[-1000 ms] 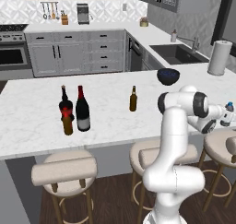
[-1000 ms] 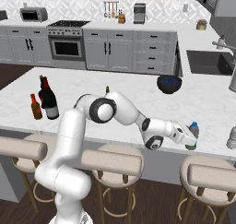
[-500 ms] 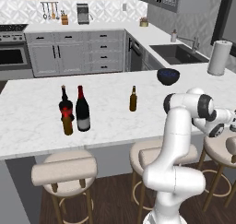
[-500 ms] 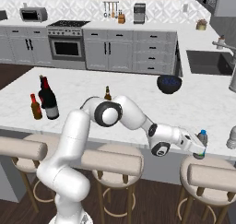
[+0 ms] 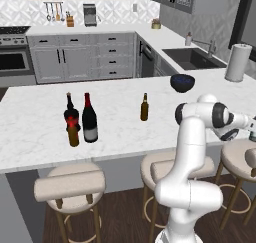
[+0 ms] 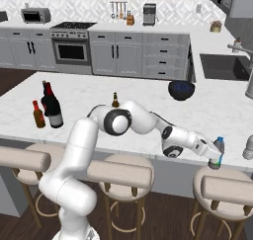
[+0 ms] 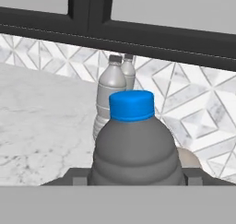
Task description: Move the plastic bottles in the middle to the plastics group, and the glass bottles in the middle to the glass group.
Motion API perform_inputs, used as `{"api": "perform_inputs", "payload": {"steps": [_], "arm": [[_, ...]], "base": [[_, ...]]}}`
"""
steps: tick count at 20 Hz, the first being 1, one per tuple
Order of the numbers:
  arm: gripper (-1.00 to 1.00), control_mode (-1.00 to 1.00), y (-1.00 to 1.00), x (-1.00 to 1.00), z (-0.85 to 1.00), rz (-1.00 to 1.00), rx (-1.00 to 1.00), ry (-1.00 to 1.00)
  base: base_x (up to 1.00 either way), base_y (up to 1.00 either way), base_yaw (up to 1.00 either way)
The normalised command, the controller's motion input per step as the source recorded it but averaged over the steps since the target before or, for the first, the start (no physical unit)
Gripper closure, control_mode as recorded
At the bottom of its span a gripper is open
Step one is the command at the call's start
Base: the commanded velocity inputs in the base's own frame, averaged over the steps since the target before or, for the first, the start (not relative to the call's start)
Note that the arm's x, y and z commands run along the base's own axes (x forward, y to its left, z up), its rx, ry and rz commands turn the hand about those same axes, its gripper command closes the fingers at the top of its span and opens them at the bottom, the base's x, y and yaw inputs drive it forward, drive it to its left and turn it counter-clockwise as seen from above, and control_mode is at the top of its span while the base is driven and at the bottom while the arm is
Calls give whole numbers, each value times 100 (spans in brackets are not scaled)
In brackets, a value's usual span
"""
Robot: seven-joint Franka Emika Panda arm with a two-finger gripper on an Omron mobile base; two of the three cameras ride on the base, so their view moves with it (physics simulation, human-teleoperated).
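Left base view: the white jointed arm reaches far right, its hand at the picture's edge over the white marbled tabletop [image 5: 120, 129]. Well to the pincer's left stand the slim olive-brown beer bottle [image 5: 144, 107], and farther on the tall black wine bottle [image 5: 89, 119] with red foil, near the dark red-label bottle [image 5: 71, 116] and the stubby amber bottle [image 5: 73, 135]. A glossy dark bowl [image 5: 182, 82] sits behind the arm.

Right base view: the pincer [image 6: 216, 157] is clamped on the small plastic bottle [image 6: 218, 151], upright with a blue cap and teal band, at the tabletop's near right edge. A pale ribbed bottle [image 6: 248, 147] stands just to its right. Since a second ago the arm has stretched further right, carrying the bottle along.

Hand view: the held bottle's rounded, ribbed grey shoulders and smooth blue cap [image 7: 132, 106] rise between the fingers. Beyond it two pale, ridged plastic bottles [image 7: 110, 94] stand close together against the patterned tile wall.
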Motion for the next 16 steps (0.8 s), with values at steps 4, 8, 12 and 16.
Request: {"api": "perform_inputs", "payload": {"steps": [4, 8, 12, 16], "arm": [[100, -100, -11, 26, 29, 1, 13, 0], [100, -100, -11, 14, 21, 1, 10, -4], [100, -100, 0, 15, 12, 1, 4, -14], [100, -100, -1, 28, -2, 1, 0, -16]], "base": [[0, 0, 0], [0, 0, 0], [0, 0, 0], [0, 0, 0]]}}
